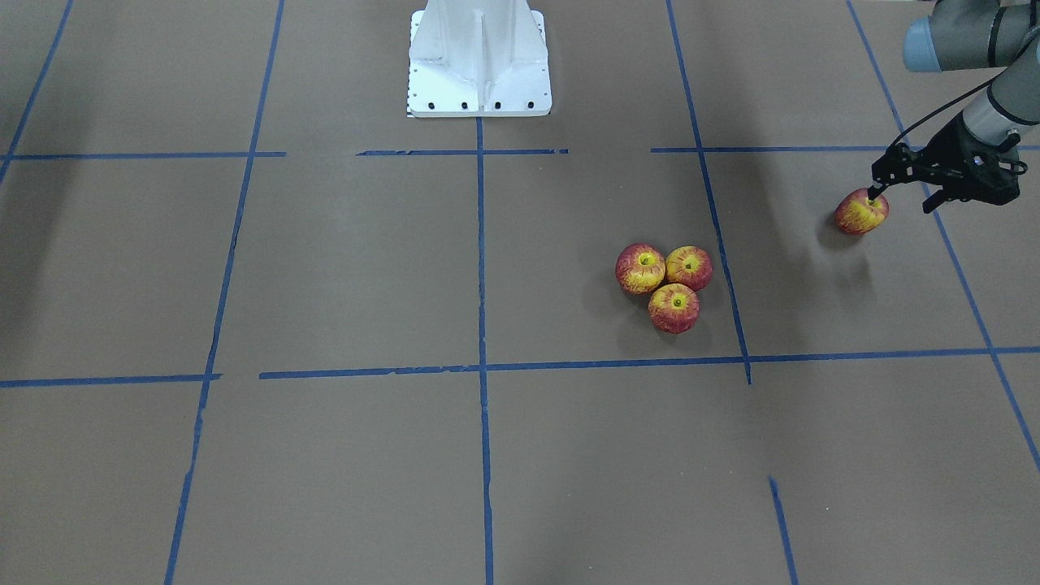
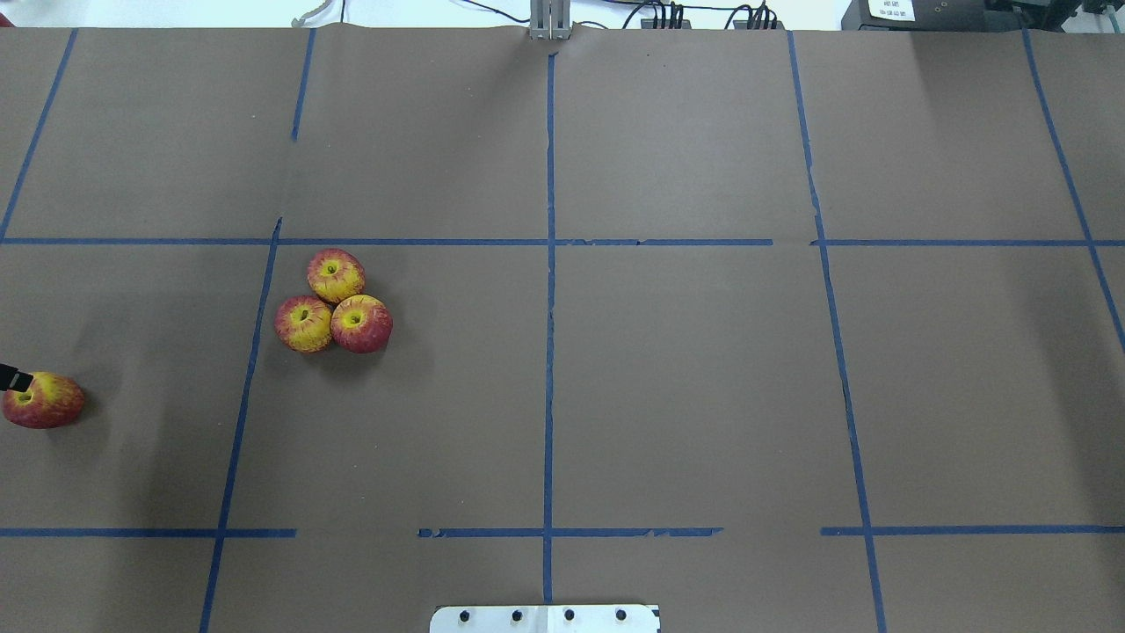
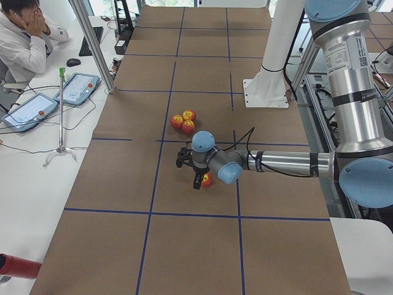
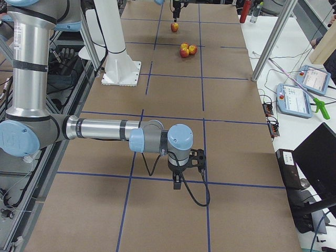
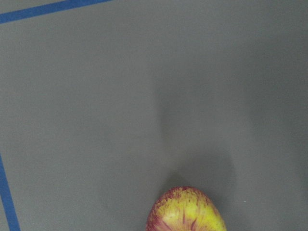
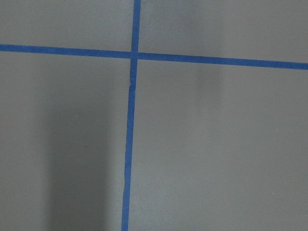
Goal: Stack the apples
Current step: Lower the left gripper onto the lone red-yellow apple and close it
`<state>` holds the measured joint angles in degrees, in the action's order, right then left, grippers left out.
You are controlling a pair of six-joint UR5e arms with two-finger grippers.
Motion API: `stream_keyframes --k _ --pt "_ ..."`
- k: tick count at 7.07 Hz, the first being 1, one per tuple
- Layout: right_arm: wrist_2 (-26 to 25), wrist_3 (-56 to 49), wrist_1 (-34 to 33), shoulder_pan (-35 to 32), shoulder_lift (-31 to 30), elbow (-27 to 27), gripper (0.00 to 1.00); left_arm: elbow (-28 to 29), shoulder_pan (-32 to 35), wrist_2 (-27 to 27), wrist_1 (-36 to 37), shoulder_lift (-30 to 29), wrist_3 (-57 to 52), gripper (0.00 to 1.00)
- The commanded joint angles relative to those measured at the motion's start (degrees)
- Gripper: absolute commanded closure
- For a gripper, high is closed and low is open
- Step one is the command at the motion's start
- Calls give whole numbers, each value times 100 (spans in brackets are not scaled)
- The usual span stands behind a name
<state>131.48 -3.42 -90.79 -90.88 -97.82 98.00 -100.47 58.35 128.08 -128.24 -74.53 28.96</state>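
Observation:
Three apples [image 1: 673,308] lie touching in a cluster on the brown table; the cluster also shows in the overhead view [image 2: 336,275]. A fourth apple [image 1: 861,213] lies apart, at the table's left side [image 2: 44,400]. My left gripper [image 1: 902,201] is over this apple with its fingers apart. One fingertip [image 1: 874,194] hovers above the apple's top by the stem dimple; the other stands clear beside it. The left wrist view shows only this apple's top [image 5: 186,211]. My right gripper [image 4: 184,173] hovers far away over bare table; I cannot tell whether it is open or shut.
The white robot base [image 1: 479,73] stands at the table's middle edge. Blue tape lines [image 2: 549,352] grid the brown paper. A side table with tablets [image 3: 77,88] and a seated operator [image 3: 24,37] lies beyond the far edge.

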Motion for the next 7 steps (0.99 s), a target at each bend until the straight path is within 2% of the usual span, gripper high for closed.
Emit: stream_keyframes --k 1,7 --pt "0 -1 0 0 0 0 0 45 -287 -125 -61 -9 31 0" --pt "0 -1 0 0 0 0 0 439 -631 -292 -61 -368 22 0"
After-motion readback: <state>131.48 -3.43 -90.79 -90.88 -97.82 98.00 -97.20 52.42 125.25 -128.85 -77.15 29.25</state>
